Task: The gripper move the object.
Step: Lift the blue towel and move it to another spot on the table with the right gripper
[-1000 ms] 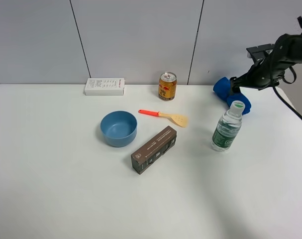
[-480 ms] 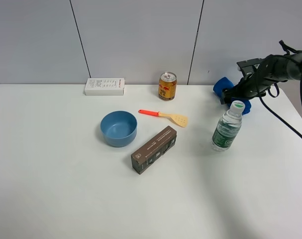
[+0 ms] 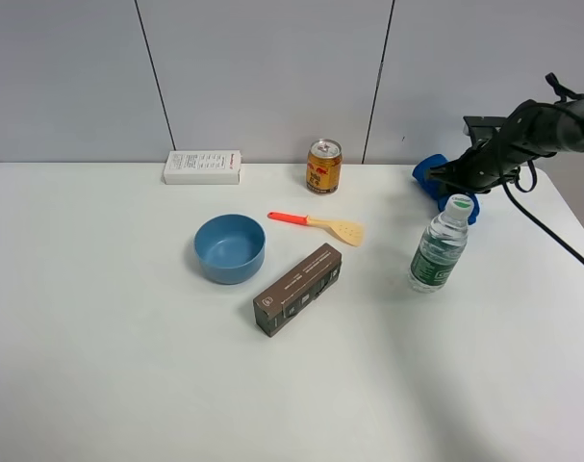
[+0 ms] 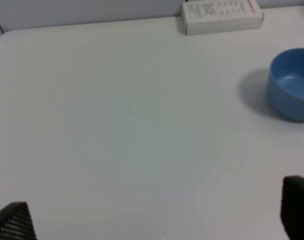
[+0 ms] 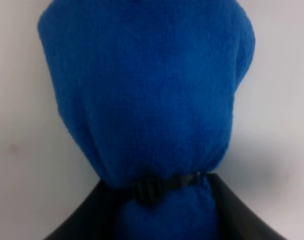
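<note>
The royal-blue rolled cloth is at the back right of the table, just behind the water bottle's cap. My right gripper is shut on its middle, and a lobe sticks out on each side. In the right wrist view the cloth fills the frame, with the black jaws pinching it at the waist and white table around it. The cloth still rests on the table. My left gripper is open and empty over bare table, with both black fingertips at the frame's corners. It is out of the exterior high view.
A clear water bottle stands right in front of the cloth. A gold can, an orange-handled spatula, a brown box, a pale blue bowl and a white box lie further left. The bowl and the white box also show in the left wrist view.
My right arm has come down and shut its gripper on the cloth. The cloth sits in about the same place, partly hidden behind the bottle cap. Nothing else has moved.
</note>
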Motion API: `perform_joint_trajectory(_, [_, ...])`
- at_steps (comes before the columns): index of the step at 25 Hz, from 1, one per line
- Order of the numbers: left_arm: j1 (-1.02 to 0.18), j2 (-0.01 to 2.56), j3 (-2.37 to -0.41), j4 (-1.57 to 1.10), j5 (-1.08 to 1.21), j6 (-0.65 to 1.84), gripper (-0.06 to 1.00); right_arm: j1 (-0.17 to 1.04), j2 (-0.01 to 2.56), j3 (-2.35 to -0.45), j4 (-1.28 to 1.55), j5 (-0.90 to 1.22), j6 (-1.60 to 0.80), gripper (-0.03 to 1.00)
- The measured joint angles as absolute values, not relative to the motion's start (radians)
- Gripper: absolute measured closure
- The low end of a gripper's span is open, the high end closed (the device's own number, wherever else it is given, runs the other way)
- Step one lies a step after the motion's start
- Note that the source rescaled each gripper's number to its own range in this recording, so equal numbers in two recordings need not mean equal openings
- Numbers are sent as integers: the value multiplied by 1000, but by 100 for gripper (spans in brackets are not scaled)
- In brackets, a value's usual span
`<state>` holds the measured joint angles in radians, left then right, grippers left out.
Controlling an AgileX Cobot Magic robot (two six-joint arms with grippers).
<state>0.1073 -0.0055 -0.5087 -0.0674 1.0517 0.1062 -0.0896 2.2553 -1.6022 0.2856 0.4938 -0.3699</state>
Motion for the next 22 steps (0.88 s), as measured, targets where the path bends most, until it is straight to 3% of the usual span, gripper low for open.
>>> perform_joint_trajectory(15, [107, -6, -509, -67, 1052, 106, -6, -82, 1620, -1601, 391, 977, -465, 96])
perform_joint_trajectory(19, [107, -6, -509, -67, 1052, 106, -6, -19, 1479, -1603, 458, 1083, -574, 96])
perform_joint_trajectory(22, [107, -6, -509, -67, 1052, 106, -6, 95, 1431, -1603, 471, 1181, -606, 96])
